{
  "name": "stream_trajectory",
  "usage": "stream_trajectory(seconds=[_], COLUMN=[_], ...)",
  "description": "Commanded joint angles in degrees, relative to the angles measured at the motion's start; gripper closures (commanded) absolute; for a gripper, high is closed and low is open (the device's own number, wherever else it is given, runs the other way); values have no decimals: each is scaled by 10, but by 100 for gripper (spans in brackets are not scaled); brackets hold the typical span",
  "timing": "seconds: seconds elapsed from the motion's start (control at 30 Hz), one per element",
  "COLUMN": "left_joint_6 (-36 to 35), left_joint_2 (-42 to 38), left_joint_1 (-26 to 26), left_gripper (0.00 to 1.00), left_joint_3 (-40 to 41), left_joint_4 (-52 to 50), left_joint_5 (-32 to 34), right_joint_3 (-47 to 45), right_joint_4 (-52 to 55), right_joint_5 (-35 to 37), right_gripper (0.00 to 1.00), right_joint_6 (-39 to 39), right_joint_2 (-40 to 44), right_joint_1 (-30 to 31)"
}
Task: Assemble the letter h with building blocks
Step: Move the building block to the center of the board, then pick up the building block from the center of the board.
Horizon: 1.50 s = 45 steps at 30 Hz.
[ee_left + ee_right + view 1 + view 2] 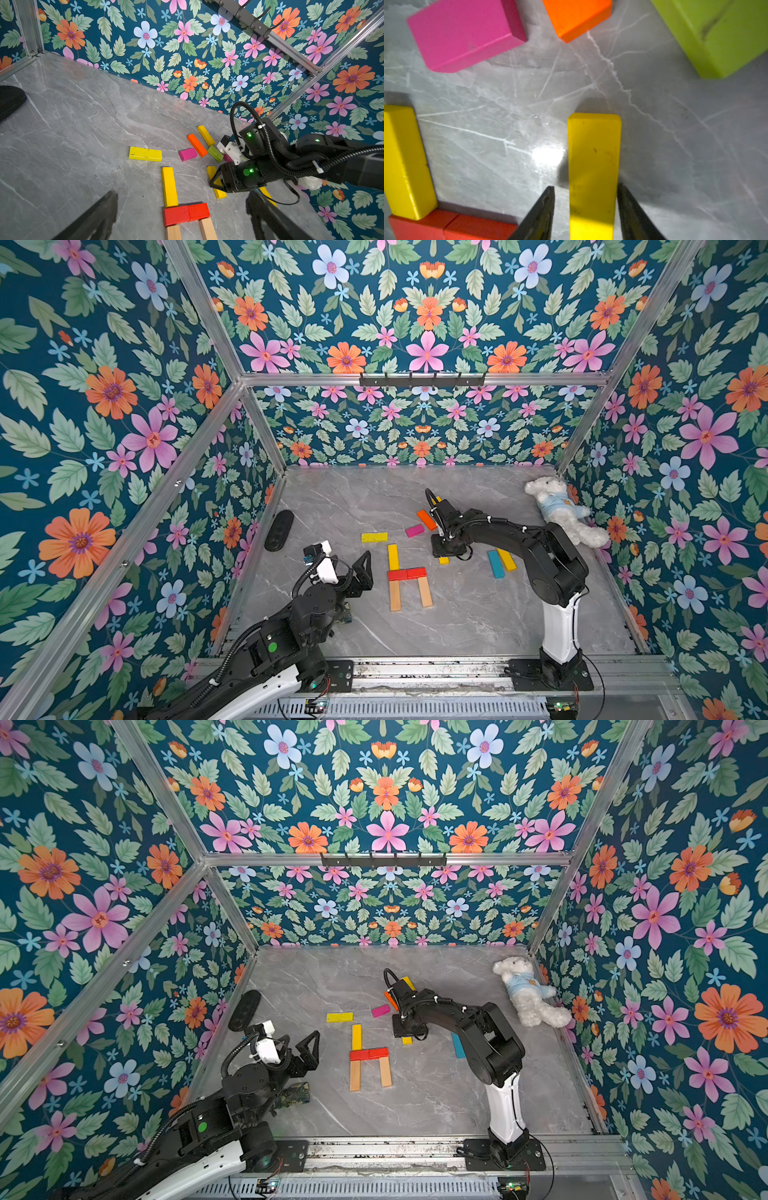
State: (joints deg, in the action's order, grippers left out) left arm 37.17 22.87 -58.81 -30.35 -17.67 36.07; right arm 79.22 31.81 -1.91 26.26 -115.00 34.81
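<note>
Yellow block (pixel 593 166) between parted right fingers (pixel 542 214)

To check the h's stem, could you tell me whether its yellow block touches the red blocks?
Touching. In the left wrist view the yellow block ends flush against the red blocks, with no gap showing between them.

Worktop (pixel 457 622): grey marble, pale veins. Walls (pixel 428 310): teal wallpaper printed with orange, pink and pale blue flowers among green leaves. Building blocks, in a top view: yellow bar (pixel 393 556), two red bars (pixel 417 572), two plain wood bars (pixel 395 595), lemon-yellow bar (pixel 374 537), magenta bar (pixel 414 530), orange bar (pixel 427 519), blue bar (pixel 495 564); in the left wrist view, lime bar (pixel 215 153). Plush bear (pixel 559 508): white, pale blue shirt. Partly hidden object (pixel 297 1092): apparently camouflage-patterned, dark green and brown.
</note>
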Motion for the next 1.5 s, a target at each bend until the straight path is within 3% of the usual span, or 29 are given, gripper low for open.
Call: stream_trajectory(seconds=[0.0,0.17,0.33,0.5,0.6,0.67,0.9,1.0,1.47], left_joint_6=[-2,-2,-3,-3,-4,-5,-4,-3,0], left_joint_2=[2,2,4,13,18,22,22,20,26], left_joint_1=[0,0,0,1,0,1,1,0,0], left_gripper=[1,1,1,1,1,1,1,1,1], left_joint_3=[-2,-5,-3,0,0,0,3,1,-4], left_joint_4=[0,1,6,19,25,28,27,18,4], left_joint_5=[7,4,4,3,0,-1,-3,3,20], right_joint_3=[0,-11,-47,-75,-90,-71,92,127,182], right_joint_4=[15,12,24,34,-13,-49,22,31,35], right_joint_5=[22,59,87,78,59,28,60,83,75], right_gripper=[41,39,37,34,33,33,32,33,37], right_joint_6=[9,21,54,175,220,189,-18,-70,-154], right_joint_2=[3,77,144,145,143,126,-6,-45,-111], right_joint_1=[-1,-8,-85,-179,-187,-180,-97,-91,-90])
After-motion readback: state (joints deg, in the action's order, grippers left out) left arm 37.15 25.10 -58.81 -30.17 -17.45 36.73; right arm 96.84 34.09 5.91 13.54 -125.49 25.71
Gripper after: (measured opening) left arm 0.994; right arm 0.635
